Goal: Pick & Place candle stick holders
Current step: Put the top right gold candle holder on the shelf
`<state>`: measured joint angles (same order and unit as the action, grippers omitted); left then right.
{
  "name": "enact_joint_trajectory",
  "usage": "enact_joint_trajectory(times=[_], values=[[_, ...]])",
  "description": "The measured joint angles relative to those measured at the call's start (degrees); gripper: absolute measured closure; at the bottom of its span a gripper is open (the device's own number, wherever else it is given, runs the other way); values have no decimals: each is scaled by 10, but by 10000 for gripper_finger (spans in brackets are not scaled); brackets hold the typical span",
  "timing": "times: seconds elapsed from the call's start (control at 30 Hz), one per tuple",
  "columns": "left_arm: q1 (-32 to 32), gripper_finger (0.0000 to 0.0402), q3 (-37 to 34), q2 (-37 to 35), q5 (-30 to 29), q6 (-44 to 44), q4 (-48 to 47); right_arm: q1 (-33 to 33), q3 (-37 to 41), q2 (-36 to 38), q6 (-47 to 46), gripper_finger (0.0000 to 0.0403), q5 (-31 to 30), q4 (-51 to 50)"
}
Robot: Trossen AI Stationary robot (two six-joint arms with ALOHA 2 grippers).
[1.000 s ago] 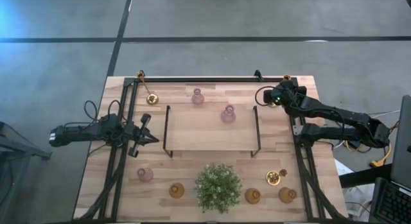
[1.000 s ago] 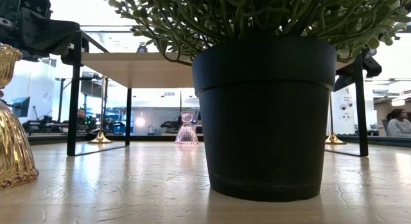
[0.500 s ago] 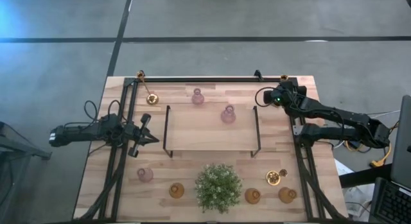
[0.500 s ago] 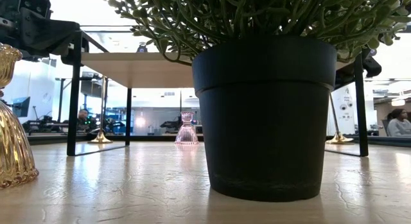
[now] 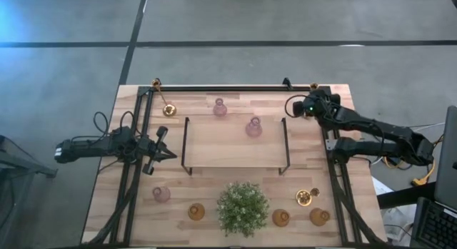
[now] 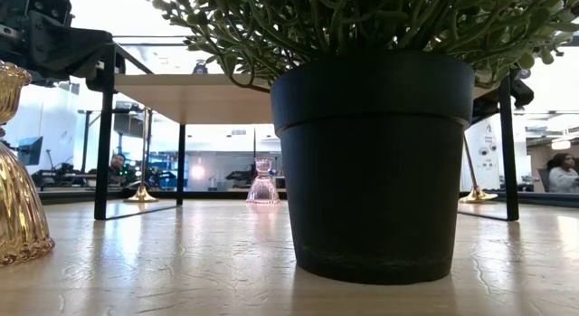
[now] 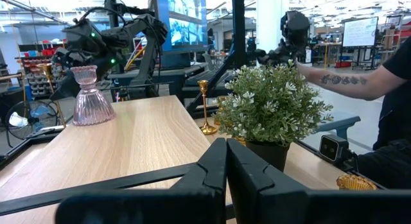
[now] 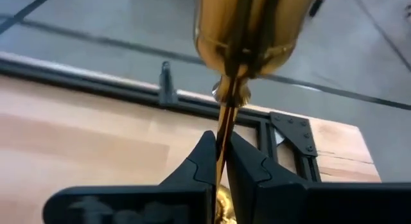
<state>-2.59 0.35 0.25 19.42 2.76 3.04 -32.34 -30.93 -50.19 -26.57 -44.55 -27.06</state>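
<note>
A slim brass candle stick holder (image 8: 243, 31) stands at the table's far right corner, and my right gripper (image 8: 221, 147) is shut on its stick; the high view shows that gripper (image 5: 310, 100) beside the holder's top (image 5: 313, 85). Another brass holder (image 5: 169, 110) stands at the far left, and one more (image 5: 307, 197) at the near right. Pink glass holders stand on the far table (image 5: 220, 108), on the rack's shelf (image 5: 253, 126) and at the near left (image 5: 161, 194). Amber ones (image 5: 196, 211) (image 5: 280, 217) (image 5: 319, 217) flank the plant. My left gripper (image 5: 171, 153) waits shut, left of the rack. My right gripper pinches the brass holder's thin stick (image 8: 223, 131) between its two fingers, a little below the cup. The fingers come slanting down from the table's right side and lie across the stick. The holder leans, with its round base (image 6: 478, 196) down at the table top.
A black wire rack with a wooden shelf (image 5: 214, 150) fills the table's middle. A bushy green plant in a black pot (image 5: 243, 206) stands at the near edge. Black frame rails (image 5: 228, 88) run along the far, left and right edges. A person's arm (image 7: 359, 76) shows beyond the table.
The brass holder at the far right has tipped: its stick stood almost upright a second ago and now leans, and its base has shifted a little. My right gripper has stayed beside it, and my left arm has kept still.
</note>
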Motion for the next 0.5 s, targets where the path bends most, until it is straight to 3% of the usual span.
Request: enact_joint_trajectory(times=[0.2, 0.5], values=[[0, 390, 0, 0, 0, 0, 0, 1, -53, 21, 46, 394, 21, -13], [0, 390, 0, 0, 0, 0, 0, 0, -146, 27, 95, 394, 94, -147]])
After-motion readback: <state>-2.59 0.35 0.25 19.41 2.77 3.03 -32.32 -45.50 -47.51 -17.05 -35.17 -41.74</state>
